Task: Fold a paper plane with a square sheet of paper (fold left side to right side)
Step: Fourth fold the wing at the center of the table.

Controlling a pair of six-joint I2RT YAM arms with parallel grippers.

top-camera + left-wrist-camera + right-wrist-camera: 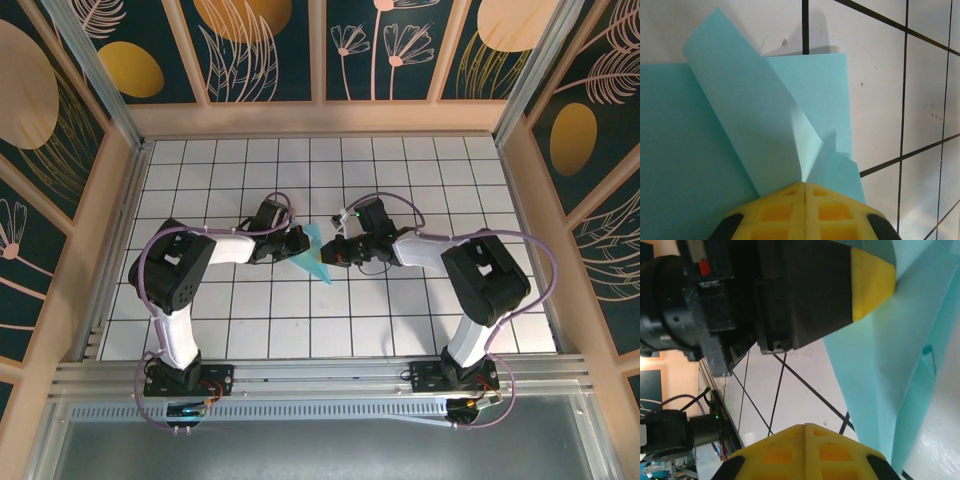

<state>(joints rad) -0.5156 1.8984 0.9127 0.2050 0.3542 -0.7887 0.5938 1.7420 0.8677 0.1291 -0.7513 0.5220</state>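
While left gripper (804,188) pinches one paper plane (760,130), right gripper (805,428) closed, seemingly alongside.

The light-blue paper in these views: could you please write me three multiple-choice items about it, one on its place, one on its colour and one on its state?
1. Where does the paper lie in the top view?
A. Between the left gripper and the right gripper
B. Against the far wall
C. Beside the left arm's base

2. What colour is the paper?
A. White
B. Orange
C. Light blue

3. What state is the paper in?
A. A flat, unfolded square
B. Folded, with one flap lifted
C. Crumpled into a ball

Answers:
1 A, since the top view shows its pointed shape between the two grippers' tips.
2 C, as every view shows it light blue.
3 B, since the left wrist view shows a creased flap standing up toward the closed yellow fingertips.
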